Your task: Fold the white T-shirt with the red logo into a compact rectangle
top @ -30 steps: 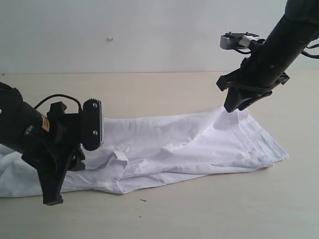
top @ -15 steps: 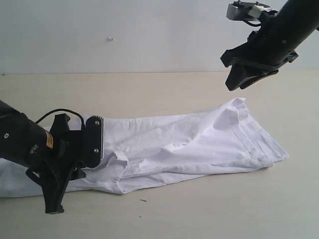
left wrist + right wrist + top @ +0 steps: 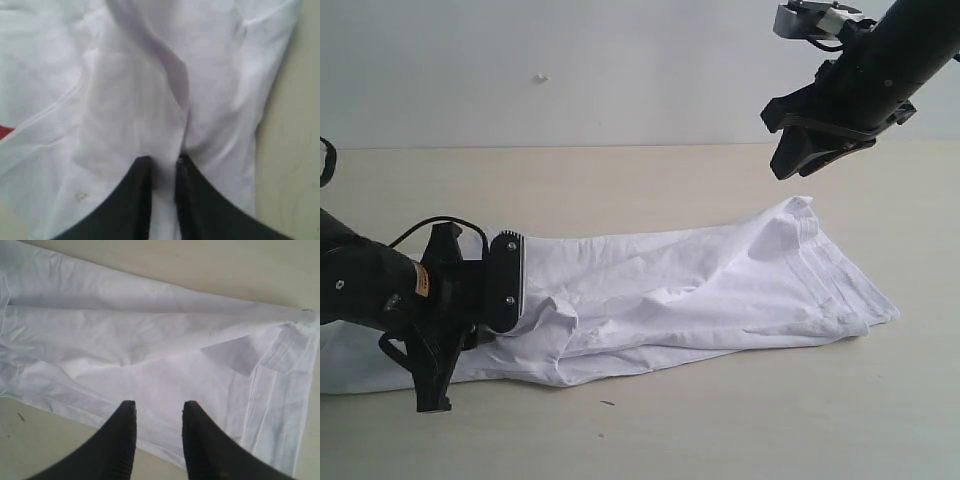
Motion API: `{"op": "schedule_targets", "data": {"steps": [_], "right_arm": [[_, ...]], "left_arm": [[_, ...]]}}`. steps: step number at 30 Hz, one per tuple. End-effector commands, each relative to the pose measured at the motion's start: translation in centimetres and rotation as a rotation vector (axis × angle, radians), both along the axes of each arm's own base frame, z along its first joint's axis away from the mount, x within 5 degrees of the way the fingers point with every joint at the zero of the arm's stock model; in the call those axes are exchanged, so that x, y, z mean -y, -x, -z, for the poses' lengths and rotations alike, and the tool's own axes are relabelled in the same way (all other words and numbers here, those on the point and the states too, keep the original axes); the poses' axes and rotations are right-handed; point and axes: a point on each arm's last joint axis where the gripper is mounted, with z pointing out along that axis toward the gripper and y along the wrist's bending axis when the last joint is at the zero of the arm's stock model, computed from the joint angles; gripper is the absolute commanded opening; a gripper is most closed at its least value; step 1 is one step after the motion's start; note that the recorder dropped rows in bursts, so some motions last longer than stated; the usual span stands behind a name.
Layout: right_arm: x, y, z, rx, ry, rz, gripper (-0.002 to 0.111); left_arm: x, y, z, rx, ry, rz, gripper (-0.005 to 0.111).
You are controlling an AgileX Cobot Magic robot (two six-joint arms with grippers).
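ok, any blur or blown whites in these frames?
Left wrist view: soft throughout, the white T-shirt folds smeared, left gripper edges fuzzy. Right wrist view: sharper, hem stitching readable. Exterior view: even diffuse light, faint shadows, shirt near clipped.

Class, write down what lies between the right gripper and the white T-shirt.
Nothing but air: the exterior view shows the right gripper above the white T-shirt, apart.

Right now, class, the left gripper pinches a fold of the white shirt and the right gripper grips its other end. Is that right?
Not quite. The right gripper hangs open above the shirt, holding nothing, as the exterior view shows. The left gripper is still closing on a fold, not yet pinching it.
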Motion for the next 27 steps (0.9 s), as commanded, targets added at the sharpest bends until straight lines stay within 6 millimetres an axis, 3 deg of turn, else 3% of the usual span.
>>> {"op": "schedule_targets", "data": {"steps": [1, 11, 20, 23, 27], "right_arm": [[0.0, -0.1, -0.4, 0.035, 0.001, -0.004, 0.032], [-0.1, -0.1, -0.4, 0.033, -0.003, -0.003, 0.032], [-0.1, -0.2, -0.4, 0.035, -0.005, -0.002, 0.032], [-0.1, -0.2, -0.4, 0.035, -0.005, -0.002, 0.032], [-0.1, -0.2, -0.4, 0.035, -0.005, -0.002, 0.032]], "left_arm": [[0.0, -0.1, -1.0, 0.045, 0.026, 0.001, 0.011], [0.3, -1.2, -2.3, 0.199, 0.083, 0.063, 0.011], [0.7, -4.0, -5.2, 0.376, 0.176, 0.048, 0.012], [0.0, -4.8, -5.1, 0.38, 0.172, 0.018, 0.02], [-0.5, -5.3, -4.7, 0.383, 0.183, -0.013, 0.043]]}}
